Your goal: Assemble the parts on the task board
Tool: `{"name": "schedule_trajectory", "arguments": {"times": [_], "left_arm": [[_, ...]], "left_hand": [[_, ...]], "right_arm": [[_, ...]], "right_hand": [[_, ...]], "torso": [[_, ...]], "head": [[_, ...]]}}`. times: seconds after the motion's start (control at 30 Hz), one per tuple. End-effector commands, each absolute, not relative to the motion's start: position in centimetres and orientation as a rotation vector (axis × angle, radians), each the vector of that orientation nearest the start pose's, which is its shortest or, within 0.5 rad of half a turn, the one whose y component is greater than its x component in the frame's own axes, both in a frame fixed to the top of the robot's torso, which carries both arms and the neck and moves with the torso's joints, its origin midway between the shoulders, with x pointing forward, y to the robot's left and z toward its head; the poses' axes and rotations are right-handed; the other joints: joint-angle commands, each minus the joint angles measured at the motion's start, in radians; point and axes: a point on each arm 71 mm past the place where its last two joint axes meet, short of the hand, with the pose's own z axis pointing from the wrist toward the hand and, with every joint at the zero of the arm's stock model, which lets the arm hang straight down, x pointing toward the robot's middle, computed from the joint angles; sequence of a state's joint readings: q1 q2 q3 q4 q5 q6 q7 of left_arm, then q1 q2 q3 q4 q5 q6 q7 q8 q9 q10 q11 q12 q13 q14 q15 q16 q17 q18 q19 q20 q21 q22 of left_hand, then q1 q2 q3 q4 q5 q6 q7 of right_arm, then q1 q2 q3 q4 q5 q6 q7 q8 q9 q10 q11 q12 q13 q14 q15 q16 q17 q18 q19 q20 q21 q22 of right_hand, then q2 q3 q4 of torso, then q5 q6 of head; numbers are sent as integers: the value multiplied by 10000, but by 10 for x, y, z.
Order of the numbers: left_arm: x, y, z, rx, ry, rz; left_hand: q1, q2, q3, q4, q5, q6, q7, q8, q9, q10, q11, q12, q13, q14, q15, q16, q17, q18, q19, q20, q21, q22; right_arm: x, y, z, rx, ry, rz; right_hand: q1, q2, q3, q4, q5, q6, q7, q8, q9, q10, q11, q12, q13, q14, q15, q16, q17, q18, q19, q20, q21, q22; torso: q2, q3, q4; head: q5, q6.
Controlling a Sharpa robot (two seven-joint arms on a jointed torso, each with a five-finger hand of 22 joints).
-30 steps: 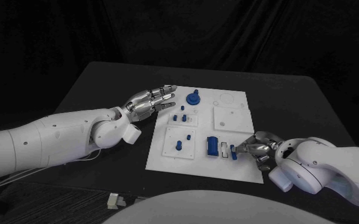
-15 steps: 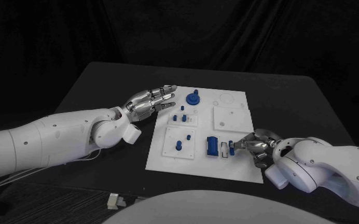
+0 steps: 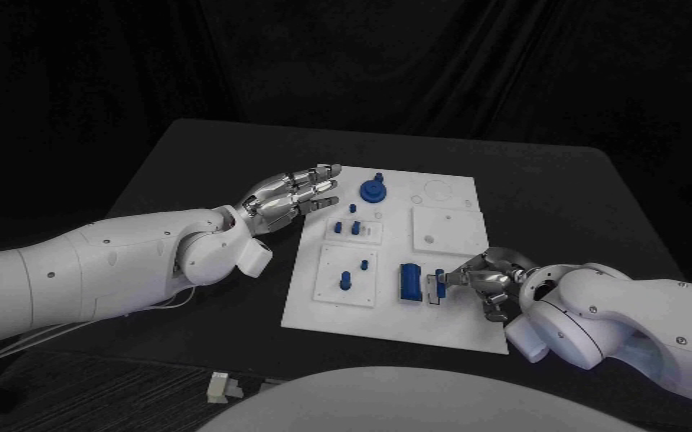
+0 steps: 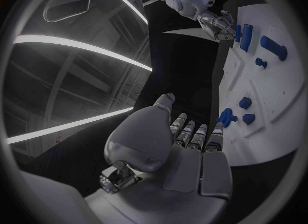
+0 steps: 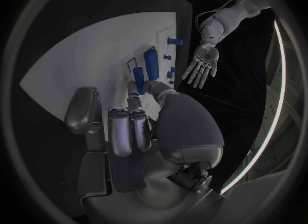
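In your head view, the task board (image 3: 447,227) lies in the middle of the black desk (image 3: 188,152). Your left robot hand (image 3: 293,195) hovers at the board's left edge, fingers spread and holding nothing, near the round blue part (image 3: 372,191). Your right robot hand (image 3: 490,279) sits over the board's near right corner, pinching a small blue part (image 3: 438,285) beside the upright blue block (image 3: 411,283).

In your left wrist view, the left robot hand (image 4: 186,142) lies flat and wide beside the board (image 4: 282,95), close to the round blue part (image 4: 226,117).

In your right wrist view, the right robot hand (image 5: 138,124) has thumb and fingertip closed on the small blue part (image 5: 138,74), next to the blue block (image 5: 151,62).
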State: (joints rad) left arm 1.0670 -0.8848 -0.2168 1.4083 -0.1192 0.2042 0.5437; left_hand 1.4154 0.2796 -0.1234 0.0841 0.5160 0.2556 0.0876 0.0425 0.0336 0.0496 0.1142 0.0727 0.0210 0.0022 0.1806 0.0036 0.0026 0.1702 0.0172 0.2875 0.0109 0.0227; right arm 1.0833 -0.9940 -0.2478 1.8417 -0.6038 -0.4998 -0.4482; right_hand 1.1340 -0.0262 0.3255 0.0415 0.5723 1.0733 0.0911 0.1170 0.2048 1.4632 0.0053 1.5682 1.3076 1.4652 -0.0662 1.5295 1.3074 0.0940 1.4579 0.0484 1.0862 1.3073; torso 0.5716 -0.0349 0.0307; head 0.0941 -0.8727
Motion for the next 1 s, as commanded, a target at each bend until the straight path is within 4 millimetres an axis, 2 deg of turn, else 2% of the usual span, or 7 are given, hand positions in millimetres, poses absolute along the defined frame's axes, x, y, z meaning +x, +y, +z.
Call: {"name": "schedule_trajectory", "arguments": {"times": [0.03, 0.13, 0.27, 0.47, 0.73, 0.8, 1.0], "left_arm": [[431, 239, -292, -10342, 17476, -18499], [431, 239, -292, -10336, 17480, -18518], [431, 239, -292, -10335, 17483, -18526], [431, 239, -292, -10337, 17495, -18532], [431, 239, -292, -10344, 17517, -18529], [431, 239, -292, -10343, 17523, -18533], [431, 239, -293, -10342, 17533, -18542]], "left_hand": [[-115, -17, 17, -23, 40, 39, 37, 49, 16, -4, 99, 43, 10, 26, 41, 14, 2, 56, 59, 32, 66, 14], [-115, -17, 17, -23, 40, 39, 37, 49, 16, -4, 99, 43, 10, 26, 41, 14, 2, 56, 59, 32, 66, 14], [-115, -17, 17, -23, 40, 39, 37, 49, 16, -4, 99, 43, 10, 26, 41, 14, 2, 56, 59, 32, 66, 14], [-115, -17, 17, -23, 40, 39, 37, 49, 16, -4, 99, 43, 10, 26, 41, 14, 2, 56, 59, 32, 66, 14], [-123, -20, 27, -33, 40, 39, 54, 49, 16, -8, 107, 45, 7, 26, 49, 14, 2, 53, 58, 34, 65, 12], [-123, -20, 27, -33, 40, 39, 54, 49, 16, -8, 107, 45, 7, 26, 49, 14, 2, 53, 58, 34, 65, 12], [-123, -20, 27, -33, 40, 39, 54, 49, 16, -8, 107, 45, 7, 26, 49, 14, 2, 53, 58, 34, 65, 12]], "right_arm": [[349, -214, -304, 9841, 22826, 6146], [349, -213, -304, 9798, 22907, 6161], [348, -212, -306, 9753, 23009, 6172], [347, -211, -308, 9715, 23190, 6136], [345, -211, -311, 9700, 23436, 6057], [344, -211, -311, 9686, 23500, 6042], [343, -211, -312, 9645, 23628, 6029]], "right_hand": [[-82, -34, -8, 48, -101, -89, 6, -73, -12, 1076, 73, 26, 2632, 703, 95, -50, 663, -24, -101, 3, -38, 1399], [-80, -35, -17, 52, -152, -102, 9, -81, -13, 1076, 76, 26, 2632, 702, 98, -53, 655, -18, -110, 6, -69, 1392], [-68, -36, -26, 50, -222, -139, 18, -102, -18, 1076, 83, 26, 2632, 698, 103, -59, 632, -15, -116, 11, -83, 1389], [-48, -37, -59, 55, -411, -228, 49, -150, -31, 1076, 108, 26, 2632, 694, 122, -68, 609, -13, -124, 26, -106, 1385], [5, -69, -112, 27, -662, -304, 75, -187, -36, 1076, 131, 26, 2632, 689, 141, -79, 573, -7, -134, 42, -144, 1377], [-4, -54, -190, 65, -1067, -336, 93, -198, -31, 1076, 151, 26, 2632, 686, 161, -85, 553, -4, -139, 60, -173, 1371], [-58, -39, -390, 182, -1922, -429, 121, -233, -29, 1076, 177, 26, 2632, 655, 183, -135, 389, 22, -172, 85, -325, 1334]], "torso": [[-3, -1, 6], [-1, -1, 14], [4, -4, -19], [0, -3, 8], [4, -2, -5], [9, -3, -3], [2, 0, -5]], "head": [[-8, 1], [-14, 1], [36, 1], [20, 1], [34, 1], [30, 1], [39, 1]]}}
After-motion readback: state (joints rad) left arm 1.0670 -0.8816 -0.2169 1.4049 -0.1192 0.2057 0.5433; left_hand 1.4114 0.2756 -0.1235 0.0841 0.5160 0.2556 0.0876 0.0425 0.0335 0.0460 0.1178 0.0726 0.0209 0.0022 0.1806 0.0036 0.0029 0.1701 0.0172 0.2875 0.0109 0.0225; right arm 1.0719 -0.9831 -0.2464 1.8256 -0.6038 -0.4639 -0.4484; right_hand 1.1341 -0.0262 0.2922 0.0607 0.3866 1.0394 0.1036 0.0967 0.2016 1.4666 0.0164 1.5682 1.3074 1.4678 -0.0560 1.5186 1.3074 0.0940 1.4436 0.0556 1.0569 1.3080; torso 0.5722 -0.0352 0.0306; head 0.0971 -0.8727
